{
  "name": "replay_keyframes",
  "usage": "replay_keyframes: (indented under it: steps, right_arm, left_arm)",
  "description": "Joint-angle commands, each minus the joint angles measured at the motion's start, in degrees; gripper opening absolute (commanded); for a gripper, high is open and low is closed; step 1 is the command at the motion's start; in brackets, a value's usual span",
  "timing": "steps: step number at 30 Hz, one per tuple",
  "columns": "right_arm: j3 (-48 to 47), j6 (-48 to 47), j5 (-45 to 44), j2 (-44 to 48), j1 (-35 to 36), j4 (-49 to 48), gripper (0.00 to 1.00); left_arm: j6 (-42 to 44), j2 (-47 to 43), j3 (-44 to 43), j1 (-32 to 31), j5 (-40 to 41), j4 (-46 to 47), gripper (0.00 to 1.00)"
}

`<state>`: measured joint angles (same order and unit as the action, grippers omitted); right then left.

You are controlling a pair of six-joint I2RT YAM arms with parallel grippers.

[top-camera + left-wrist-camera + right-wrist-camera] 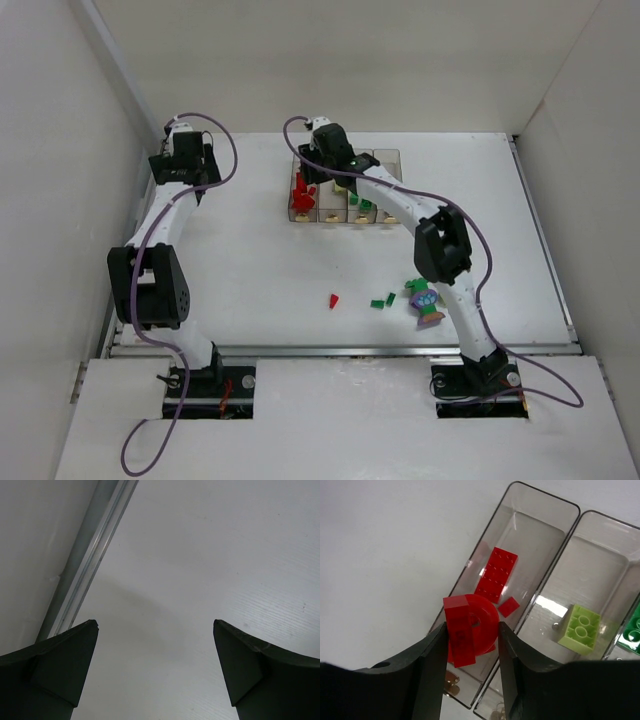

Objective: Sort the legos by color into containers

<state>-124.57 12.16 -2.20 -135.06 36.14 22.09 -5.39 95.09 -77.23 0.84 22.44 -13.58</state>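
Observation:
My right gripper (pixel 472 636) is shut on a red rounded lego (pixel 470 629) and holds it over the near end of the leftmost clear container (pixel 547 496). That container holds a flat red brick (pixel 496 574) and a small red tile (pixel 508 606). The second container (pixel 615 522) holds a lime brick (pixel 580 626); a green brick (pixel 632 630) shows at the right edge. In the top view the containers (pixel 388 160) stand at the back, with my right gripper (pixel 310 178) over the red pieces (pixel 303 192). My left gripper (pixel 155 630) is open and empty above bare table.
Loose on the table near the right arm lie a small red lego (pixel 333 300), two green legos (pixel 383 300) and a purple, green and lime clump (pixel 425 300). A metal rail (pixel 95 555) runs along the table's left edge by my left gripper (pixel 183 150).

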Motion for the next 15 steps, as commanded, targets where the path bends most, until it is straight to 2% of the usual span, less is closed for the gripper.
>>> replay_keyframes:
  steps: [1, 3, 4, 7, 11, 15]
  right_arm:
    - [-4.1, -1.3, 2.6, 1.6, 0.7, -3.6, 0.32]
    - [-3.6, -1.3, 3.2, 1.0, 0.7, -4.2, 0.44]
    - [-3.6, -1.3, 3.2, 1.0, 0.7, -4.2, 0.62]
    - [-3.6, -1.3, 3.2, 0.5, 0.7, -3.6, 0.99]
    - [-3.6, -1.3, 1.9, 1.0, 0.7, -2.4, 1.00]
    - [-0.6, -1.3, 1.3, 6.6, 0.7, -1.2, 1.00]
  left_arm:
    - [0.0, 0.1, -1.3, 0.6, -0.3, 0.1, 1.00]
    - [0.6, 0.7, -1.9, 0.6, -0.8, -0.4, 1.00]
    - [0.6, 0.7, -1.9, 1.1, -0.8, -0.4, 1.00]
    - [0.6, 1.2, -2.4, 1.1, -1.3, -0.9, 1.00]
    - [0.6, 1.8, -2.9, 2.1, -2.9, -1.4, 1.00]
    - [0.6, 1.8, -2.9, 2.1, -4.1, -1.4, 1.00]
